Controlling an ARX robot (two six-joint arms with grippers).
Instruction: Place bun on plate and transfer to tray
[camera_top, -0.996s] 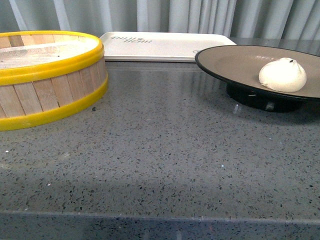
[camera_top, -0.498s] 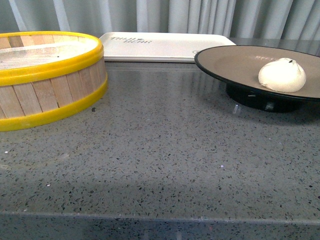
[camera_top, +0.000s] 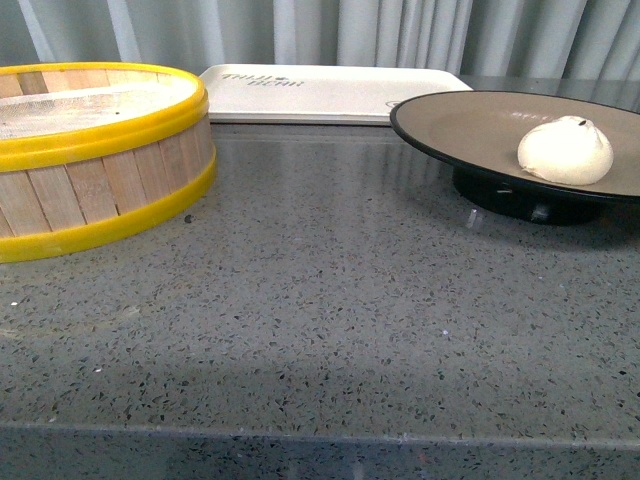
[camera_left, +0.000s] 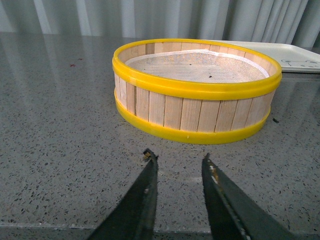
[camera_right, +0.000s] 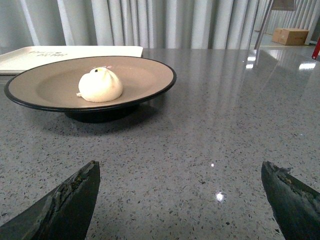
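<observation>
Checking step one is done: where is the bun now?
In the front view the bun sits on the plate at the right, which stands just in front of the tray.

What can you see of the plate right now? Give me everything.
The plate is wide, shallow and round. It is smooth and hard-looking, tan-brown inside with a thin black rim, and raised on a black foot. It stands level on the grey speckled counter, not on the tray, which lies behind it toward the left. The bun rests inside it. Nothing else touches it.
</observation>
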